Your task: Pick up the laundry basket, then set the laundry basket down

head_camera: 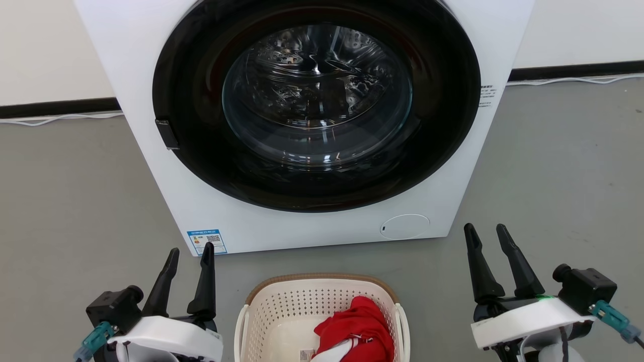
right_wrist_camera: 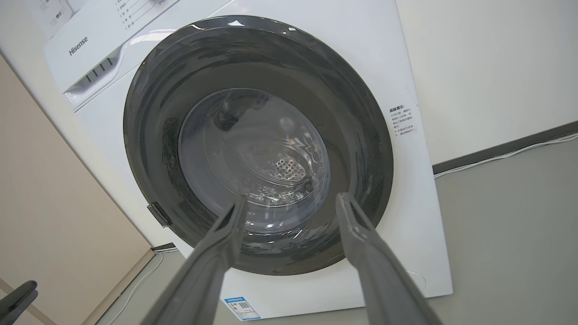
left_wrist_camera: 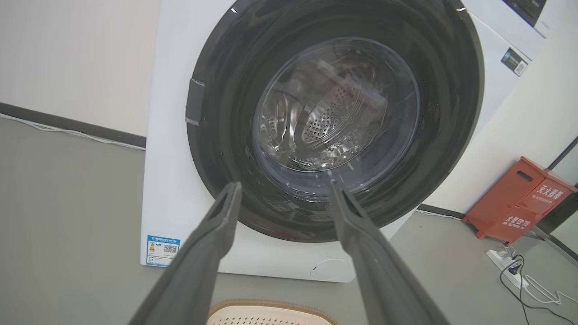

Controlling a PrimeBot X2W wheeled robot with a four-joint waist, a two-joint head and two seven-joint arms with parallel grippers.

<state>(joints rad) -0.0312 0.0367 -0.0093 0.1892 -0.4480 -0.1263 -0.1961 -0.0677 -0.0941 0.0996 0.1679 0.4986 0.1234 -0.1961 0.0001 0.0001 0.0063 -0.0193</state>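
**A:** Where's the basket?

**B:** The cream-white perforated plastic laundry basket (head_camera: pixel 282 311) with the tan woven-look rim sits on the grey floor (head_camera: pixel 65 201). It is just in front of the big white front-loading washing machine (head_camera: pixel 312 229), between the two pincers and touching neither.

**A:** And the pincers?

**B:** The left pincer (head_camera: pixel 191 250) and right pincer (head_camera: pixel 485 229) both stand wide and hold nothing. Their fingers point toward the machine.

**A:** What's around it?

**B:** The machine's round dark glass door (head_camera: pixel 317 95) looms straight behind the basket. A crumpled red garment (head_camera: pixel 359 322) lies in the basket's right half. A thin white cable (head_camera: pixel 50 119) runs along the floor's far edge. In the left wrist view, a red box (left_wrist_camera: pixel 519 203) stands by the wall, with a white power strip (left_wrist_camera: pixel 501 259) on the floor near it.

**A:** Anything unclear?

**B:** The basket's near end is cut off at the bottom of the head view. The white tag (head_camera: pixel 304 354) beside the garment is too small to read. The dark tip (right_wrist_camera: pixel 18 295) low in the right wrist view's left corner is possibly a finger of the other pincer.
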